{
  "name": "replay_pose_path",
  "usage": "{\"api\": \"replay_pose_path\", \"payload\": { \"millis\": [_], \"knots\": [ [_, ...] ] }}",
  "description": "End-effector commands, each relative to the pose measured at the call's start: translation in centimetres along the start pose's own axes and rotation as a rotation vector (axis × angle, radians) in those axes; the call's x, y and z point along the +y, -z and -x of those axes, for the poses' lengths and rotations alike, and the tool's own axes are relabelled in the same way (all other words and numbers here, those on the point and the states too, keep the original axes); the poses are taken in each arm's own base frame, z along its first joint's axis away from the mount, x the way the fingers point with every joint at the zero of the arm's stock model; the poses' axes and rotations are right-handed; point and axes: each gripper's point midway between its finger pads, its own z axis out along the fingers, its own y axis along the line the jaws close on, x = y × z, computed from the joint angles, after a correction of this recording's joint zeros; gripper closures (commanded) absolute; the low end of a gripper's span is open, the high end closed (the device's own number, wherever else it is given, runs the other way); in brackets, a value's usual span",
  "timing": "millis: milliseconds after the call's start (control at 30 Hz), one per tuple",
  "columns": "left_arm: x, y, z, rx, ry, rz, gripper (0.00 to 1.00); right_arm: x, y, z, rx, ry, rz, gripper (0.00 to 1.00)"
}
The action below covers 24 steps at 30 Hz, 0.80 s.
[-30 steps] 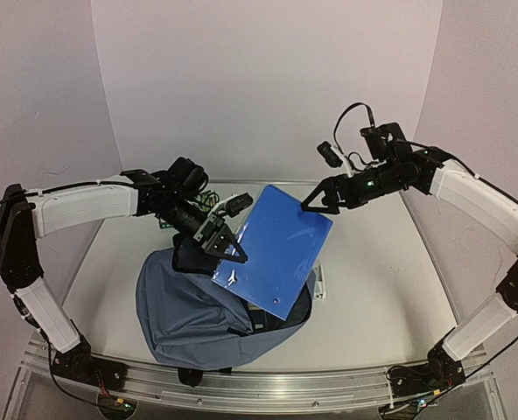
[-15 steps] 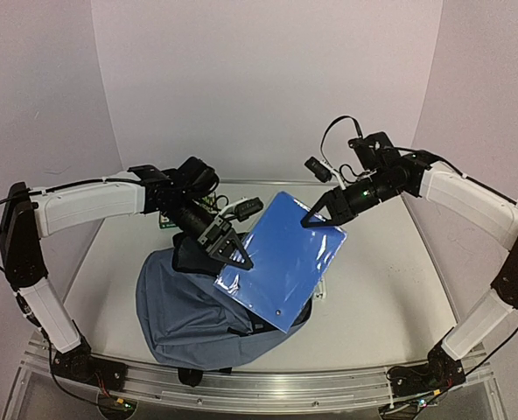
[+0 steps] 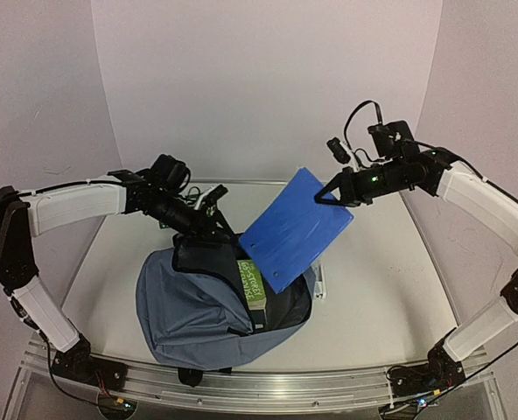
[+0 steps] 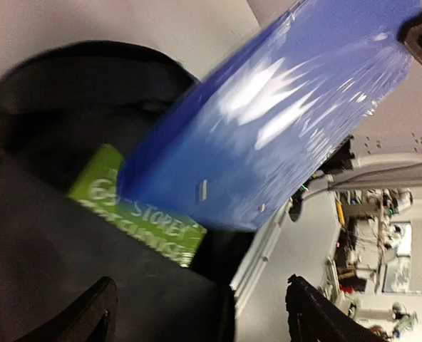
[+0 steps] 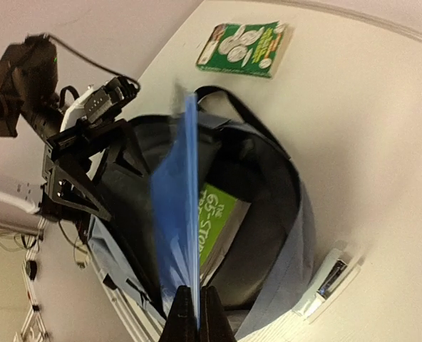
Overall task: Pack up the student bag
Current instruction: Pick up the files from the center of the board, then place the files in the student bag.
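While the student bag [image 3: 189,319] slumped on the worktop [image 3: 390,280] just ahead of the arm bases, I saw its slate-blue fabric sagging and its black-lined mouth gaping upward. Over that mouth the blue notebook [image 3: 296,229] hung tilted, its top corner pinched by my right claw [image 3: 326,194]. A green book [image 3: 253,282] stood inside the bag. My left claw [image 3: 215,226] was spread wide beside the bag's far rim.

A robotics lab: white booth walls [image 3: 241,87], aluminium rail [image 3: 268,386], cluttered benches [image 4: 371,231].
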Motion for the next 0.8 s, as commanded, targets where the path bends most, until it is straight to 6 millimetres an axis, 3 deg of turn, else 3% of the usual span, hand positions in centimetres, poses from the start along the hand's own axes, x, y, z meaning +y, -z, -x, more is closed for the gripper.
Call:
{"api": "replay_pose_path", "payload": {
  "millis": [0,167,333,433,600,667,767],
  "knots": [
    [0.6,5.8,2.8,-0.231,0.053,0.149,0.1,-1.0,2.9,3.0,-0.178,-0.111,-0.106,1.0],
    [3.1,8.2,1.6,-0.268,0.186,0.322,0.01,-0.9,3.4,2.8,-0.211,-0.239,-0.09,1.0],
    [6.2,8.9,-1.6,-0.224,0.352,0.45,0.0,0.8,5.3,3.5,-0.289,-0.316,-0.021,1.0],
    [6.4,8.8,-2.7,-0.222,0.393,0.446,0.0,1.2,5.9,3.3,-0.309,-0.353,0.005,1.0],
    [5.2,7.3,-3.4,-0.197,0.408,0.311,0.0,0.4,4.7,1.7,-0.3,-0.435,0.026,1.0],
    [4.7,6.7,-3.5,-0.185,0.414,0.259,0.04,0.4,4.3,1.4,-0.308,-0.466,0.048,1.0],
    [4.9,5.9,-4.0,-0.167,0.433,0.223,0.27,0.3,3.3,0.4,-0.303,-0.507,0.07,1.0]
  ]
}}
